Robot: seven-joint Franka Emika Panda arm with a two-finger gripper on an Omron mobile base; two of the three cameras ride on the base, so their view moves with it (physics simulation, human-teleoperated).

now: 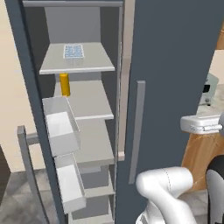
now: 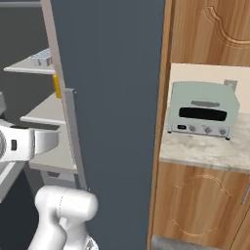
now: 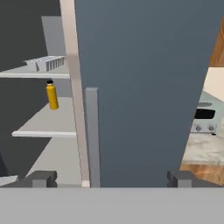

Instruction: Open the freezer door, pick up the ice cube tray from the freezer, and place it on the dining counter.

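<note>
The freezer door (image 1: 30, 131) stands swung wide to the left, its white bins (image 1: 61, 127) facing the opening, so the first step looks done. The freezer (image 1: 87, 100) shows its pale grey shelves, and the ice cube tray (image 1: 73, 51) lies flat on the top shelf (image 1: 78, 63), toward the back, untouched. Picking it up and carrying it to the dining table are still to do.

The end effector (image 3: 112, 178) is released, its two dark tips (image 3: 43, 178) set wide apart with nothing between them. It points mostly at the plain shut door (image 3: 144, 87) on the right and that door's grey handle (image 3: 92, 135), with the open compartment off to the left in the hand view. By my reading it sits below the tray's shelf and right of it, so the reach needs a shift left and upward.

A yellow bottle (image 1: 64, 84) stands upright on the shelf below the tray, near the left side, well clear of the tray itself. The shut door's edge and handle sit just right of the opening and could crowd the arm. To the far right, a pale green toaster oven (image 2: 202, 110) rests on a marbled countertop (image 2: 205, 151) among wooden cabinets (image 2: 210, 29).
</note>
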